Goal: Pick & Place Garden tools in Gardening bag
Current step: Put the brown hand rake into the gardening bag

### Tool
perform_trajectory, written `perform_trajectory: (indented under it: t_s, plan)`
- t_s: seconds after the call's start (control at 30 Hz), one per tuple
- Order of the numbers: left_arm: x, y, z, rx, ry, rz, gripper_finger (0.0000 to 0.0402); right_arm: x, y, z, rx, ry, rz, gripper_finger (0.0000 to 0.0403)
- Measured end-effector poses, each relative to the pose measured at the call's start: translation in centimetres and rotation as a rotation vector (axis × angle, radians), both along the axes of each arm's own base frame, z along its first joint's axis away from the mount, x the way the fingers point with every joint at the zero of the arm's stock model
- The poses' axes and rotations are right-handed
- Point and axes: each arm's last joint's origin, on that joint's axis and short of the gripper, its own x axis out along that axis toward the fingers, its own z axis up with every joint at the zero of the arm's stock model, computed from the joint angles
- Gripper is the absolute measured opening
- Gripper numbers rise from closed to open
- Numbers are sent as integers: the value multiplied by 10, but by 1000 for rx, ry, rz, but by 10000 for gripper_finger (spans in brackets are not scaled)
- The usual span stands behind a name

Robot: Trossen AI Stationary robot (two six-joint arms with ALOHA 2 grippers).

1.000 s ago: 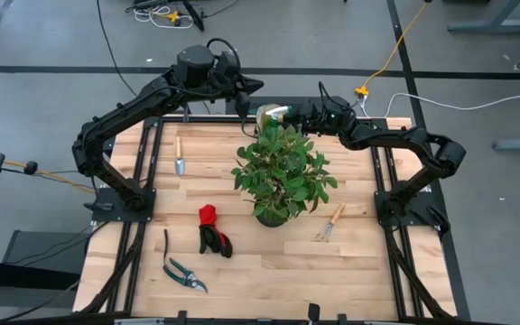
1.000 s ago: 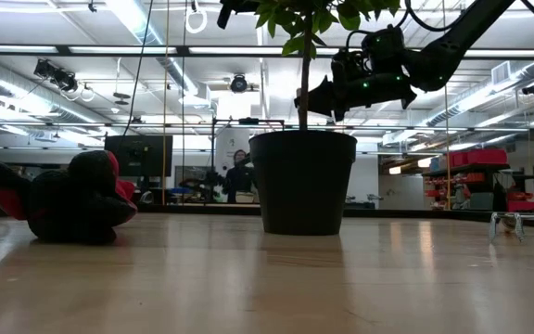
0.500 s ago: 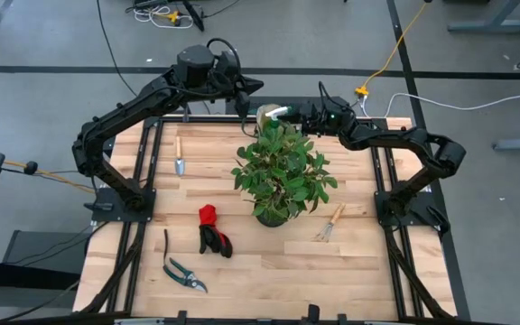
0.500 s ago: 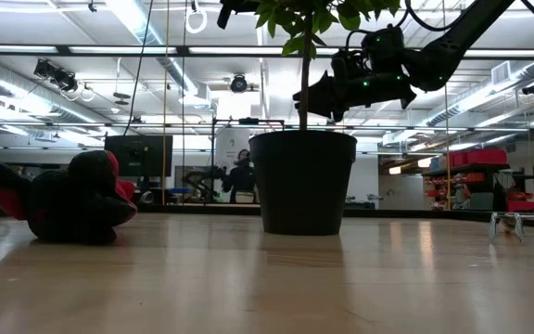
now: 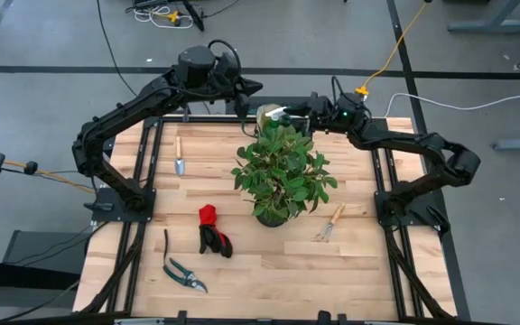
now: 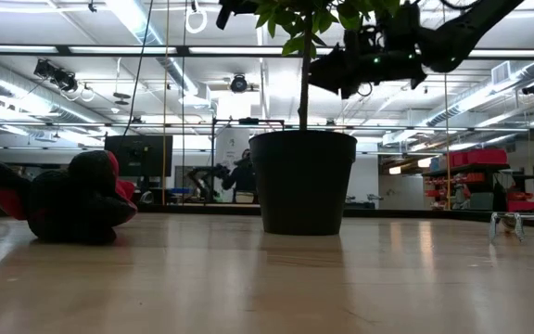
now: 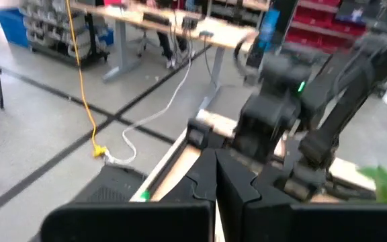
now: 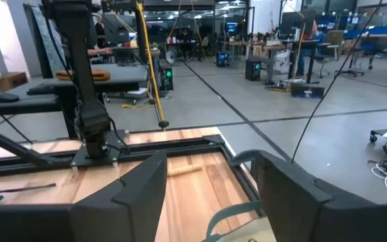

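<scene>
Right hand (image 5: 289,112) hangs over the gardening bag (image 5: 266,114) at the counter's (image 5: 242,262) far edge with fingers apart and empty, looks like a drop-off. Left hand (image 5: 242,106) is pinched shut beside the bag. Next pick probably the hand rake (image 5: 330,222).

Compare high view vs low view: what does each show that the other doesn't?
High view only: the trowel, pruning shears, the tan bag behind the plant, and the left gripper beside it. Low view only: the room behind, with a person. Both: potted plant, gloves, hand rake, and the right gripper, open above the bag.
</scene>
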Motion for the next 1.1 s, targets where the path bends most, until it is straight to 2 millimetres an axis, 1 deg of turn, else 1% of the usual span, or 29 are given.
perform_trajectory:
  t_s: [0.1,0.27,0.43,0.67,0.8,0.9,0.97,1.0,1.1]
  plan:
    - [-1,0,-4,-11,46,-2,3,-8,5,11,-2,1,-32,224]
    - [-6,-6,-2,10,76,-9,3,-22,14,26,-5,7,-74,224]
    - [-9,-7,-15,-11,210,32,3,-34,21,38,-40,-2,-117,224]
    - [-9,-7,-15,9,224,33,3,-41,25,43,-36,1,-132,223]
    - [-7,-11,-17,8,237,16,3,-42,26,45,-44,1,-138,223]
    - [1,-15,-31,14,218,-4,3,-42,26,45,-44,2,-139,223]
    - [1,-18,-45,7,227,-12,3,-42,26,44,-42,5,-139,223]
    - [2,-20,-49,7,199,-9,3,-42,26,44,-40,8,-139,223]
    - [-6,-23,-62,-31,139,15,3,-42,26,42,-32,22,-139,223]
